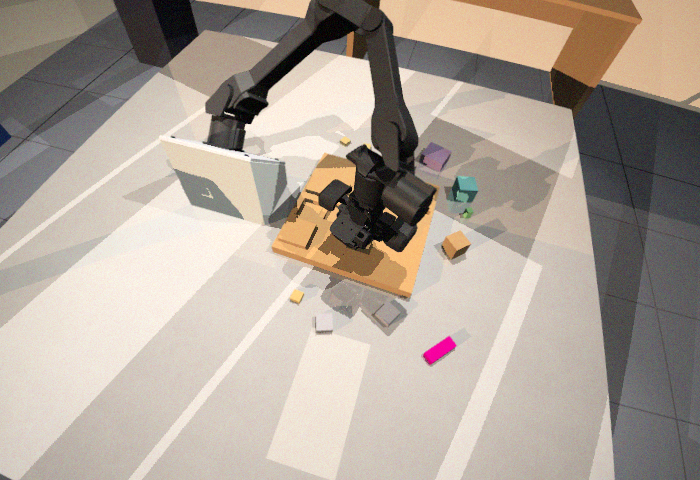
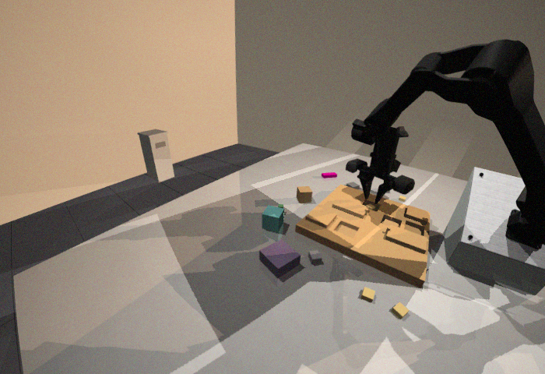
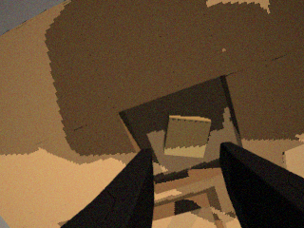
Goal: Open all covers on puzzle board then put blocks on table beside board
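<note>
The puzzle board lies flat on the counter, just in front of the arm's grey base block. I have the end effector pointing straight down over the board's far part, its tips at the board's surface, fingers partly open and gripping nothing. From the wrist view, the two dark fingers straddle an uncovered square well with a small olive-yellow block sitting inside it; the block appears untouched, though shadow makes the contact hard to judge. Off the board's left side on the counter sit a purple block, a teal cube and a tan cube. A magenta bar lies beyond the board, and two small yellow blocks rest near its front edge.
</note>
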Available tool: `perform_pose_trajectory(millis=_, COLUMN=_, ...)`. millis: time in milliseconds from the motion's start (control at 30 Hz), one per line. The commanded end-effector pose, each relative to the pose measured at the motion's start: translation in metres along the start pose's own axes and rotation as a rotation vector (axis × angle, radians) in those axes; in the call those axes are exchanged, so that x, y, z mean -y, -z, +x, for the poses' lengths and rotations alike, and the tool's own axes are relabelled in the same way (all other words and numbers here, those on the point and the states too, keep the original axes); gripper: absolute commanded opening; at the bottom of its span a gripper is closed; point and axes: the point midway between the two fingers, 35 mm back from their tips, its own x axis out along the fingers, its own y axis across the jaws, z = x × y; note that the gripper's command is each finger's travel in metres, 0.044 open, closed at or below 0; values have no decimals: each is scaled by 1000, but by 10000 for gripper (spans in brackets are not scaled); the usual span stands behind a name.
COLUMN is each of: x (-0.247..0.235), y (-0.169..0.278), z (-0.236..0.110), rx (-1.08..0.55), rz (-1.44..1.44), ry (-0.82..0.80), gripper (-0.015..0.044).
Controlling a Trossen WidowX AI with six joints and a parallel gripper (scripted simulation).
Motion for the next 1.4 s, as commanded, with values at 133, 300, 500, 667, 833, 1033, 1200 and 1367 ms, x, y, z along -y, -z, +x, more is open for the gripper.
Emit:
perform_pose_trajectory(millis=133, x=3, y=1, z=10, rx=-5, rz=7, ry=7, gripper=144)
perform_pose_trajectory(millis=300, x=3, y=1, z=11, rx=-5, rz=7, ry=7, gripper=144)
perform_pose_trajectory(millis=500, x=3, y=1, z=12, rx=-5, rz=7, ry=7, gripper=144)
perform_pose_trajectory(millis=667, x=3, y=1, z=16, rx=-5, rz=7, ry=7, gripper=144)
perform_pose_trajectory(millis=833, x=3, y=1, z=21, rx=-6, rz=7, ry=7, gripper=144)
perform_pose_trajectory(millis=1033, x=1, y=0, z=19, rx=-1, rz=1, ry=4, gripper=137)
perform_pose_trajectory(millis=1200, x=1, y=0, z=19, rx=-1, rz=1, ry=4, gripper=104)
perform_pose_trajectory(millis=1367, x=1, y=0, z=19, rx=-1, rz=1, ry=4, gripper=80)
